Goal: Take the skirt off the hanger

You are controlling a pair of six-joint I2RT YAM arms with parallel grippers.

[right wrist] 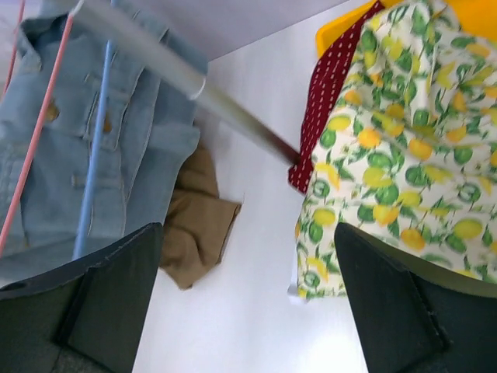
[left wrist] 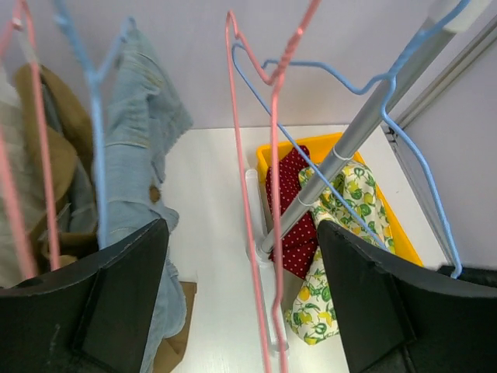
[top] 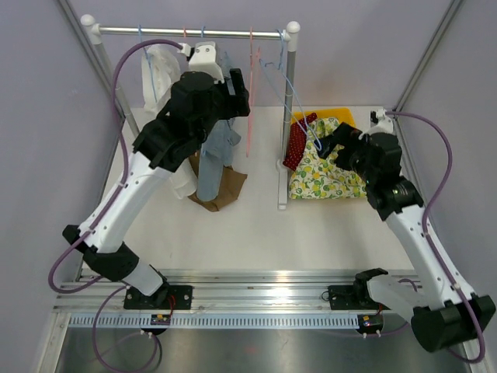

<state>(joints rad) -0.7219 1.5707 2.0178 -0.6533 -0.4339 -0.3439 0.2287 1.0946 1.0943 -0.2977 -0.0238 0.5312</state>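
Bin (top: 345, 116) with two garments: red dotted cloth (top: 295, 149), lemon-print cloth (top: 326, 179)

In the wrist view of your left gripper (left wrist: 241, 225), the brown garment (left wrist: 58, 155) right of the left finger is cut by the picture's edge and half covered by the denim jacket (left wrist: 140, 140), so you cannot tell if it is a skirt. Above the right finger of the right gripper (right wrist: 247, 227), the lemon-print cloth (right wrist: 404, 132) runs out of the top and right edges, and the rack's post (right wrist: 147, 48) above the gap between the fingers is blurred. In the top view the fingertips of both grippers are too small and dark to separate from the arms' black bodies.
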